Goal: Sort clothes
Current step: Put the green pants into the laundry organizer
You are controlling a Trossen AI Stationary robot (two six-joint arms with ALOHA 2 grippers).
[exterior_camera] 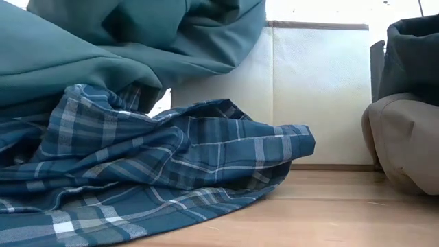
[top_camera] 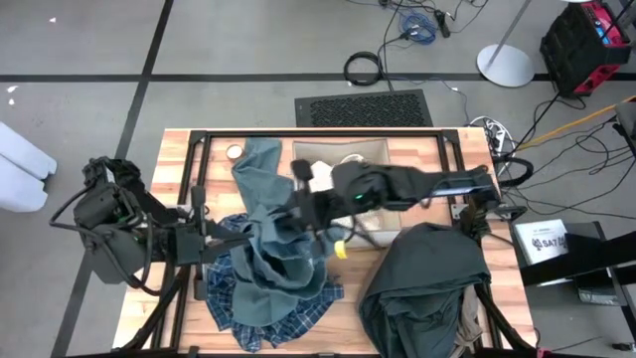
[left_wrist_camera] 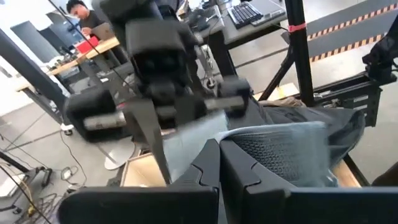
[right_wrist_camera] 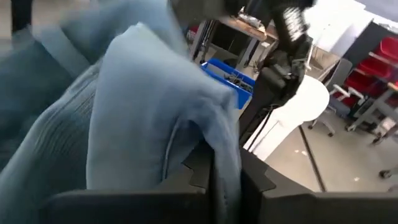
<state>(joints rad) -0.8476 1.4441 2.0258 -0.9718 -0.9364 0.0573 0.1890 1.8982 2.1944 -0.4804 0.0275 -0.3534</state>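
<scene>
Left fingers: the left gripper (left_wrist_camera: 217, 163) has its two dark fingers pressed together with no gap showing; teal fabric lies directly beyond the tips, but whether any is pinched cannot be told.
Right fingers: the right gripper (right_wrist_camera: 225, 167) has its fingers nearly together, with a fold of the soft teal-green garment (top_camera: 266, 224) hanging down between them; the cloth is caught in the narrow slot.
Gripper positions: from above, both grippers meet over the middle of the table, at the raised part of the teal-green garment, the left arm reaching in from the left edge and the right arm from the far right corner.
Teal-green garment: lifted and bunched at table centre, one end trailing toward the far left corner; it drapes over the plaid garment.
Blue-and-white plaid garment (exterior_camera: 151, 178): lying flat and rumpled on the near left part of the light wooden slatted table (top_camera: 417, 149), partly under the teal cloth.
Dark grey-green garment (top_camera: 422, 278): heaped at the near right of the table, well apart from the grippers.
Khaki tan garment (exterior_camera: 405, 144): beneath the dark grey-green heap, touching it.
Beige square fabric box (exterior_camera: 319, 96): standing at the far middle of the table, behind the plaid garment.
Room: a person (left_wrist_camera: 84, 15) sits at a desk beyond the table.
</scene>
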